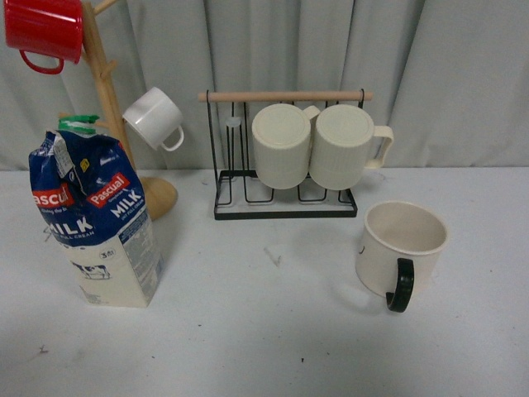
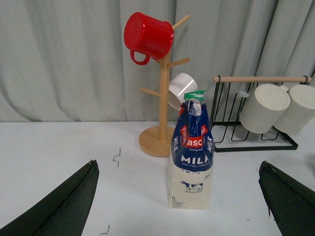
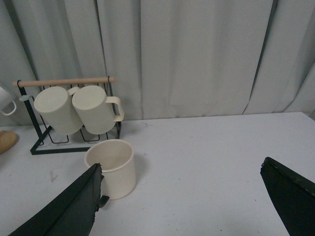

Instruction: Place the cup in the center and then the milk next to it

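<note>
On the table point(image 1: 264, 339), left side: milk point(image 1: 95, 219) upright, top crumpled, just in front of the wooden mug tree point(image 1: 107, 91) (red mug point(image 1: 43, 31) and small white cup point(image 1: 154, 118) hung on it). Right side: cup point(image 1: 401, 240) upright, black handle toward the camera, near the right end of the wire rack point(image 1: 281, 97) w/ two ribbed mugs point(image 1: 281, 145). Cup and milk well apart. Left gripper point(image 2: 178, 167) spread wide, nothing held, facing the milk. Right gripper point(image 3: 182, 164) likewise wide apart, nothing held, cup beside one finger point(image 3: 74, 206).
</note>
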Robot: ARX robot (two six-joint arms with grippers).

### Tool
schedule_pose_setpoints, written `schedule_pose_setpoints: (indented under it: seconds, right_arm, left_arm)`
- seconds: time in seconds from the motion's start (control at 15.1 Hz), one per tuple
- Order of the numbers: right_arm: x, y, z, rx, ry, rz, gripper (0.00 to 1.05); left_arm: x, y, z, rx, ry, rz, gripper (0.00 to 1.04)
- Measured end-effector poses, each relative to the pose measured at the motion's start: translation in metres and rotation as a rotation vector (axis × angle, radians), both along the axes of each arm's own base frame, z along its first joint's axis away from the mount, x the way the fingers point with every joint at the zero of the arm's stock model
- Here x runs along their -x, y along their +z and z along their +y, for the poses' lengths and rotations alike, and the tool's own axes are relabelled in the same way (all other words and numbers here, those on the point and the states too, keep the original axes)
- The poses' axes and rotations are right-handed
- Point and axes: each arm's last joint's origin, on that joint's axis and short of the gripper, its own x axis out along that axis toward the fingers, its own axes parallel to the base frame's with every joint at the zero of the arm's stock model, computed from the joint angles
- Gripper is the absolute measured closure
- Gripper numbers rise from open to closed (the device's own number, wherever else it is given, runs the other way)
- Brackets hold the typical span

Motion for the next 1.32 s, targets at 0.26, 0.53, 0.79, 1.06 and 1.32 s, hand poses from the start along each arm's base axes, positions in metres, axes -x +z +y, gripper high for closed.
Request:
schedule_pose_setpoints:
  seconds: [0.26,0.53,0.79,1.06,1.32]
  right_arm:
    - [0.000,0.000,0.000,0.000,0.000,0.000,0.06]
    - [0.000,0.000,0.000,0.000,0.000,0.000,0.06]
    - [0.000,0.000,0.000,0.000,0.000,0.000,0.06]
    - [0.000,0.000,0.000,0.000,0.000,0.000,0.06]
    - [-0.051,0.026,-0.004,-0.045,0.216,0.001,0.06]
  left_arm:
    - [0.000,0.000,0.000,0.000,0.000,0.000,0.07]
    - [0.000,0.000,0.000,0.000,0.000,0.000,0.07]
    - [0.000,0.000,0.000,0.000,0.000,0.000,0.07]
    - [0.000,0.000,0.000,0.000,0.000,0.000,0.07]
    - [0.000,0.000,0.000,0.000,0.001,0.000,0.07]
